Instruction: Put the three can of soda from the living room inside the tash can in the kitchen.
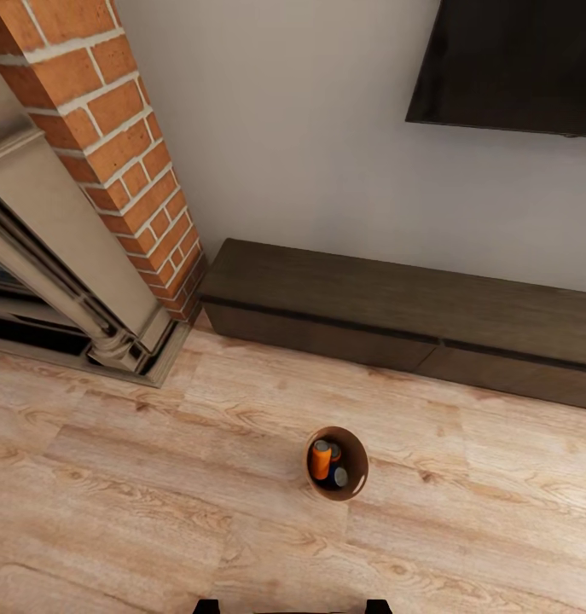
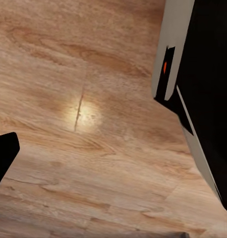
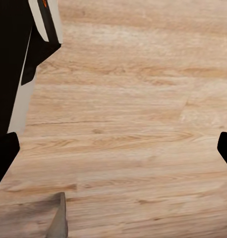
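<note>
Wood floor (image 1: 156,477) carried the tash can (image 1: 357,477), upright, holding orange can (image 1: 320,460) and two darker cans (image 1: 339,476). Right gripper (image 3: 113,148) spread wide, empty; left gripper's opening: cannot tell.

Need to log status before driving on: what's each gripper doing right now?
Left gripper: cannot be told; one dark fingertip over bare floor.
Right gripper: open, holding nothing; fingertips far apart over the wood floor.

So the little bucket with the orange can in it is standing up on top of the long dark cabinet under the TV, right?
Not quite. The bucket with the orange can inside stands on the light wood floor, in front of the long dark cabinet, not on top of it. The head view shows this; the cabinet does sit under the TV.
</note>
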Robot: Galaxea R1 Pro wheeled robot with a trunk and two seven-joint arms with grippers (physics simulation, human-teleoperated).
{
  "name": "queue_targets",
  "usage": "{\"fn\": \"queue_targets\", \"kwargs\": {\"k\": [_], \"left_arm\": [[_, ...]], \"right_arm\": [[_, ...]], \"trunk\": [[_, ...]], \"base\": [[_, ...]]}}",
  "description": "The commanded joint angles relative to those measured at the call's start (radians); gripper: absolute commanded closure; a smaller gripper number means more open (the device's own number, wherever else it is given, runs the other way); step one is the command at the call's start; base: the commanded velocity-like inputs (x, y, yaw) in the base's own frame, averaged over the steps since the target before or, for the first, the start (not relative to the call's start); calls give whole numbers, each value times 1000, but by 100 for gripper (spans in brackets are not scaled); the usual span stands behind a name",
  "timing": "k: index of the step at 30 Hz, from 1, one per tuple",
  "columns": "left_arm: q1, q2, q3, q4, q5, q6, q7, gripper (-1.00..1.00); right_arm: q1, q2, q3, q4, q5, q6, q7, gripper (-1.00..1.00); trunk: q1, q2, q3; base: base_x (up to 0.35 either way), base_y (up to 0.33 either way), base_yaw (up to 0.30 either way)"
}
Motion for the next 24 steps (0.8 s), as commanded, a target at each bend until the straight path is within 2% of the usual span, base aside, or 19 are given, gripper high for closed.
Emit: {"fn": "queue_targets", "kwargs": {"k": [1,5,7,10,24], "left_arm": [[0,-3,1,0,0,0,0,-100],[0,-25,2,0,1,0,0,-100],[-1,-46,3,-1,2,0,0,-100],[-1,-61,3,-1,3,0,0,-100],[-2,-71,3,-1,2,0,0,-100]], "right_arm": [[0,2,0,0,-1,0,0,-100],[0,20,-1,0,-3,1,0,-100],[0,34,-1,0,-3,0,0,-100],[0,42,-1,0,-5,1,0,-100],[0,49,-1,0,-3,1,0,-100]], "trunk": [[0,0,0],[0,0,0],[0,0,0],[0,0,0],[0,0,0]], "base": [[0,0,0],[0,0,0],[0,0,0],[0,0,0],[0,0,0]]}}
